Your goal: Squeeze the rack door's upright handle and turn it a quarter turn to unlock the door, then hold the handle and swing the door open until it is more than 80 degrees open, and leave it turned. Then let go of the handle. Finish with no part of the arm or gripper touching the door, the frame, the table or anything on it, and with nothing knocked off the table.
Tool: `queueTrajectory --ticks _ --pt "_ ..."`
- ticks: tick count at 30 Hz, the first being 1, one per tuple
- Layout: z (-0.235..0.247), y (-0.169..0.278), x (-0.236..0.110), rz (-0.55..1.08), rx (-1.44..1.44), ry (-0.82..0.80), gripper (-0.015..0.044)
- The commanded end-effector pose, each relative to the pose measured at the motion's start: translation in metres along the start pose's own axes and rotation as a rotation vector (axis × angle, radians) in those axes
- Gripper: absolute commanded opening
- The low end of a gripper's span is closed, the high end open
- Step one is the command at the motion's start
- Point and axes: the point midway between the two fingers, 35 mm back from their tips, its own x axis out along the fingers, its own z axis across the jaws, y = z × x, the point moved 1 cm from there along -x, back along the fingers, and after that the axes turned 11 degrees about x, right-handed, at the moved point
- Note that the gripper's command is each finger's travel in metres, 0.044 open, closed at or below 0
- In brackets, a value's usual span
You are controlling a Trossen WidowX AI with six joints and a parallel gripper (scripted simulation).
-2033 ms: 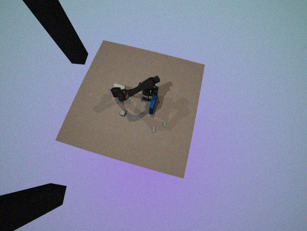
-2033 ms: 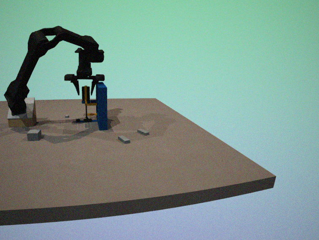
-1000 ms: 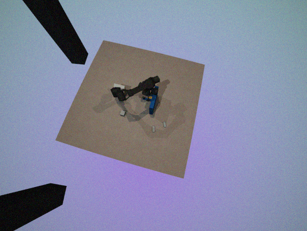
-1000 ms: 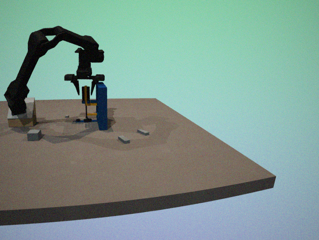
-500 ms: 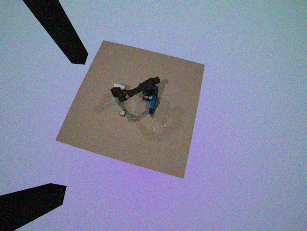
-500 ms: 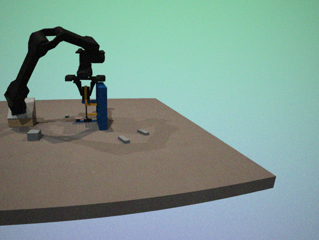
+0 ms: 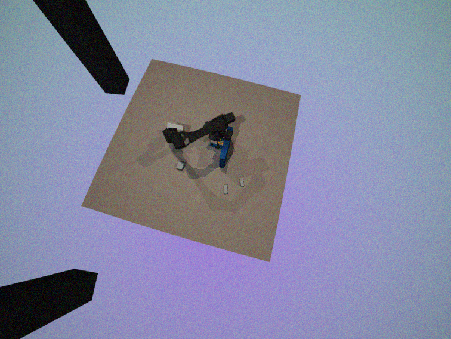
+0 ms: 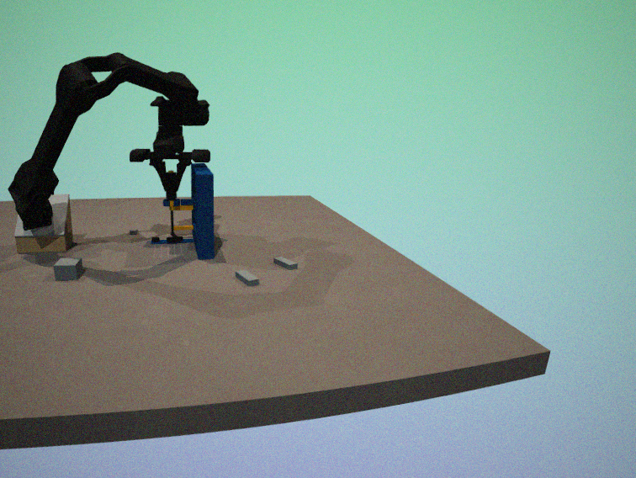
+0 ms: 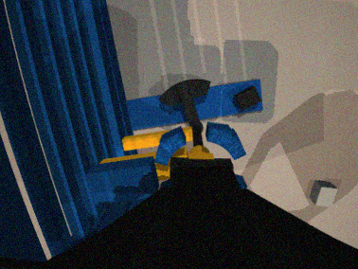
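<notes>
Table: one, square, brown, thick-edged in the exterior view.

Arm: one, black, arched above the table, wrist pointed down.

Rack panel: one, blue, upright; ribbed face shown in the wrist view.

Block: one, pale-topped, tan-sided, partly hidden by the foot of the arm.

Gripper: one, black, placed just beside the panel. The jaws are drawn together and appear, as far as the dim light allows, to be clamped on the handle.

Handle: one, upright, yellow, located beside the blue panel; mostly covered by the fingers, its top seen between them in the exterior view.

Lower bar: one, blue, flat, extended from the panel at its foot.

Rod: one, thin, black, set upright below the handle.

Brackets: two, yellow, mounted one above the other between rod and panel.

Grey blocks: two, one larger and one small, set well apart from the panel.

Slim grey pieces: two, laid flat near each other.
</notes>
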Motion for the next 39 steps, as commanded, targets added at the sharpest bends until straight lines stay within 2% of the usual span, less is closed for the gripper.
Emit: queueTrajectory --ticks 1,9,14,39 --pt "0.000 0.000 0.000 0.000 0.003 0.000 0.0068" --pt "0.000 0.000 0.000 0.000 0.003 0.000 0.0015" --pt "-0.001 -0.001 0.000 0.000 -0.030 0.000 0.0015" --pt "-0.025 -0.026 0.000 -0.002 -0.584 0.002 0.0015"
